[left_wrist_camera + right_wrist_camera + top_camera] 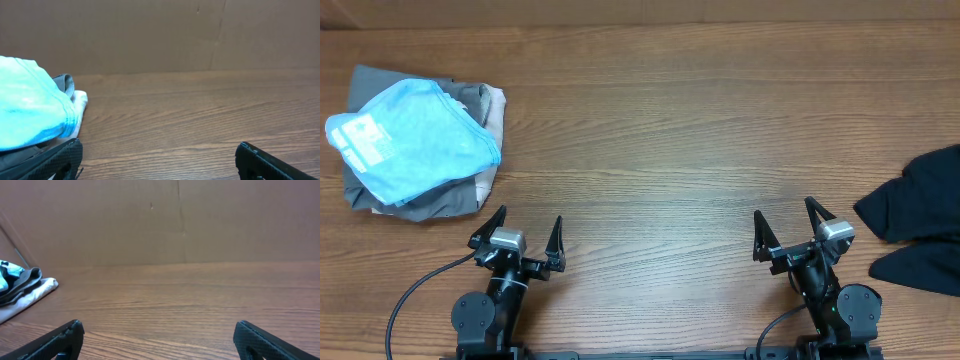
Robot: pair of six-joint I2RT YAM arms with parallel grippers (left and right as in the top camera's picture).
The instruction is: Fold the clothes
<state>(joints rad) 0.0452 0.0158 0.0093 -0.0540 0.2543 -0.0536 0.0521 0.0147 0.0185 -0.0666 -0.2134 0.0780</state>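
A stack of folded clothes sits at the table's far left, with a light-blue T-shirt (415,140) on top of grey (440,198) and beige ones. The same blue shirt (27,107) fills the left of the left wrist view. A black garment (918,215) lies crumpled at the right edge. My left gripper (528,226) rests near the front edge, just below the stack, open and holding nothing. My right gripper (787,222) stands open too, left of the black garment, with bare wood between its fingers. In the right wrist view the stack (20,287) shows far left.
A brown wall (180,220) closes off the far side of the wooden table (670,130). Black cables (415,290) run from both grippers down to the front edge.
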